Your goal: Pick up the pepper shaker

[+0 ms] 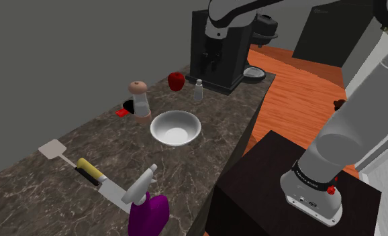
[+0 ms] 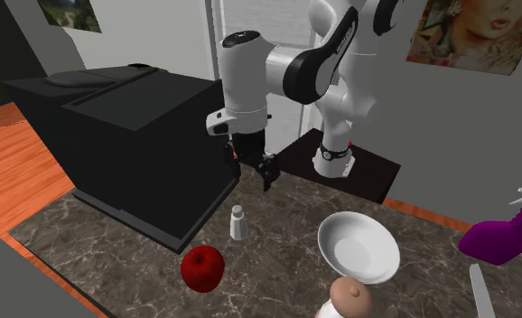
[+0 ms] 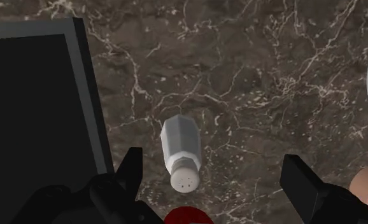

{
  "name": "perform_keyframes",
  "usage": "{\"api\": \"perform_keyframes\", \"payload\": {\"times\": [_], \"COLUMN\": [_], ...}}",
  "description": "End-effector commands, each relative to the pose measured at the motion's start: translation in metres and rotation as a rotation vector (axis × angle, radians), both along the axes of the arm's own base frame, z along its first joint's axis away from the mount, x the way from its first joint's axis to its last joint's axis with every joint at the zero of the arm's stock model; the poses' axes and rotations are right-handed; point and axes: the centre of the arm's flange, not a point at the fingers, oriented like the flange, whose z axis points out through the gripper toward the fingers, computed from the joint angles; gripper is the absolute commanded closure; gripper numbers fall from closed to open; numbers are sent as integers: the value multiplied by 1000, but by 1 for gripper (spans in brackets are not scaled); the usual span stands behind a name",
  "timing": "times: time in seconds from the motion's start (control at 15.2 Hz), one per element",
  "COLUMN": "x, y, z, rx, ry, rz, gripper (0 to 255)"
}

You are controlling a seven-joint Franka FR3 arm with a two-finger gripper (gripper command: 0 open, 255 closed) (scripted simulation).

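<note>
- Dark marbled counter, orange plank floor alongside, grey walls.
- Pale pepper shaker upright on the counter, just beside the black coffee machine, beneath the gripper; fingers spread wide, touching nothing.
- Red apple near the machine, mostly cut off between the fingers.
</note>
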Motion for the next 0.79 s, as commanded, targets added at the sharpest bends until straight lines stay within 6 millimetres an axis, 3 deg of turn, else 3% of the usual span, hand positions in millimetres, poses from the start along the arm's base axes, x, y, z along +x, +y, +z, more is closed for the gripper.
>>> {"api": "perform_keyframes", "payload": {"times": [0.0, 0.2, 0.73], "x": [24, 59, 62], "y": [-3, -4, -4], "z": [-13, -32, -74], "rx": [3, 8, 9], "ry": [1, 3, 3], "rz": [14, 34, 36], "gripper": [0, 0, 0]}}
